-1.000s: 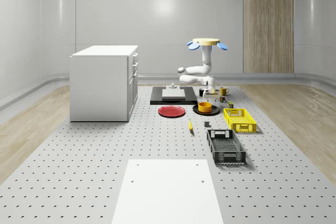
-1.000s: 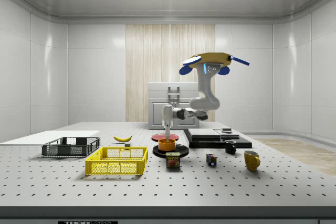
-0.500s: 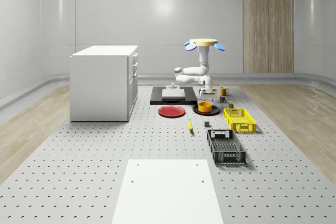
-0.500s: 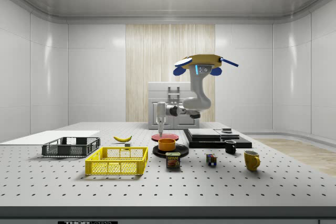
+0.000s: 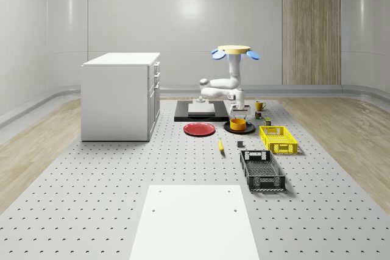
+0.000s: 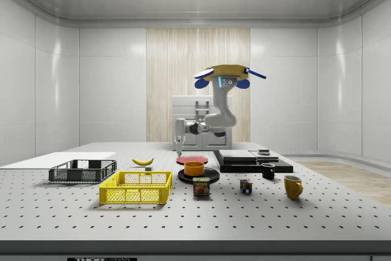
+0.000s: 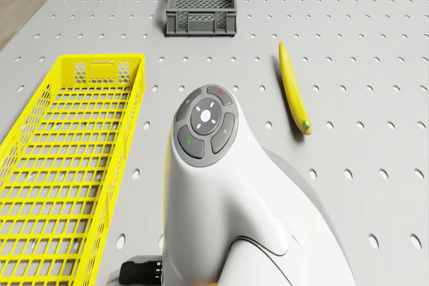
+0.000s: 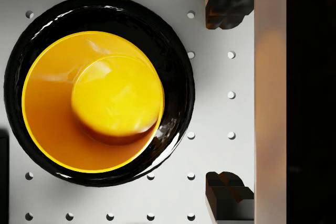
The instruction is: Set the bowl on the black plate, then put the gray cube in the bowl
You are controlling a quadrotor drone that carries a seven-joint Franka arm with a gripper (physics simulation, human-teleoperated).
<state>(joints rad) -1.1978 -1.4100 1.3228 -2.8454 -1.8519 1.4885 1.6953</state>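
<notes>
While the drone (image 6: 223,75) hovers above, bowl (image 8: 92,100) on black plate (image 8: 178,77), just beside the spread, empty pincer (image 8: 226,100).

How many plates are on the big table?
2. A black plate sits under the orange bowl. A red plate lies beside it, toward the whole-scene view's left. None looks hidden.

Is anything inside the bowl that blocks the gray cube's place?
Nothing visible does: the bowl sits empty on the black plate. The open gripper hangs beside it, and the drone hovers above the table.
</notes>
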